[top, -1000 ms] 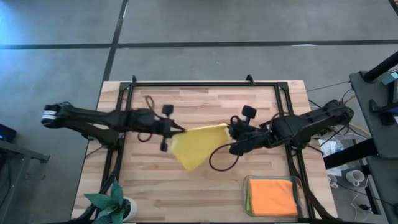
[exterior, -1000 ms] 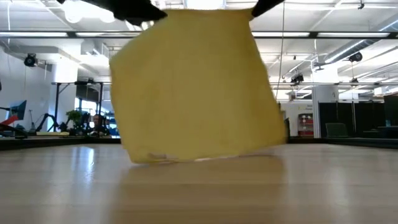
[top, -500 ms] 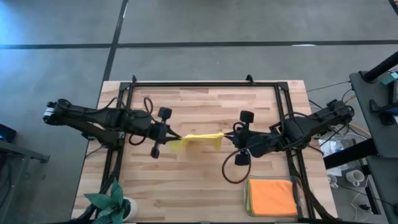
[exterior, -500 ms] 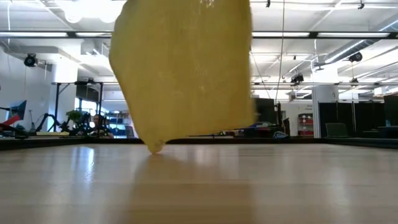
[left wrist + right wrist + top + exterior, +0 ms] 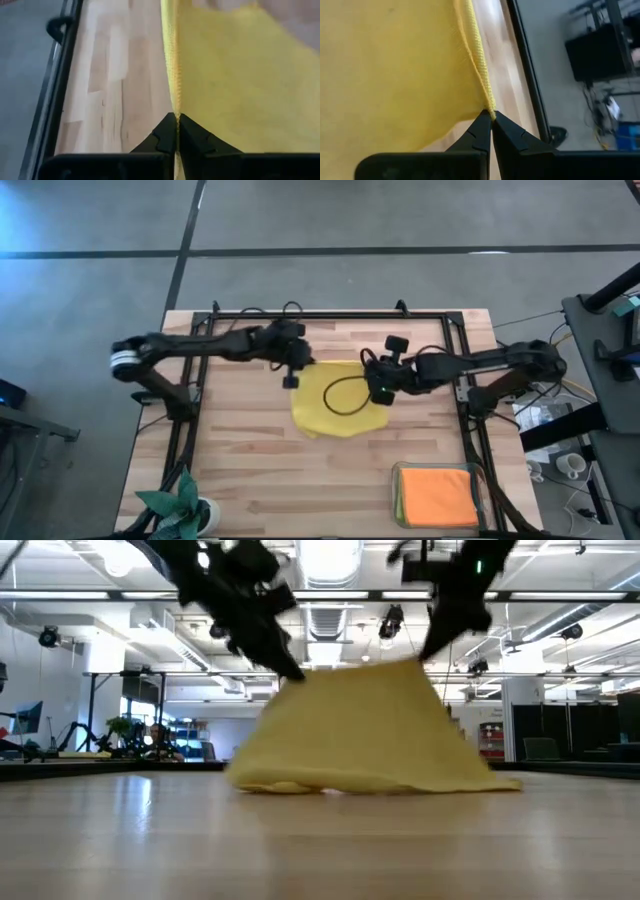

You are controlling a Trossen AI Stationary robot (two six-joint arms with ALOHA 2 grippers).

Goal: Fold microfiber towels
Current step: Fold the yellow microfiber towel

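Overhead, the wooden tabletop (image 5: 250, 480) stands on grey concrete floor. At its centre, the yellow towel (image 5: 335, 400) drapes down; left pincer (image 5: 298, 366) and right pincer (image 5: 377, 388) pinch its far corners, clamped tight. Towel hides tabletop beneath.

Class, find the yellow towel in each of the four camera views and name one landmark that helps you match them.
High view: yellow towel mid-table, between both arms.
Low view: centre, draped like a tent, lower edge on the table.
Left wrist view: fills the right side; left tool shut on its hem.
Right wrist view: fills the left side; right tool shut on its hem.
Shared landmark: the wooden table.
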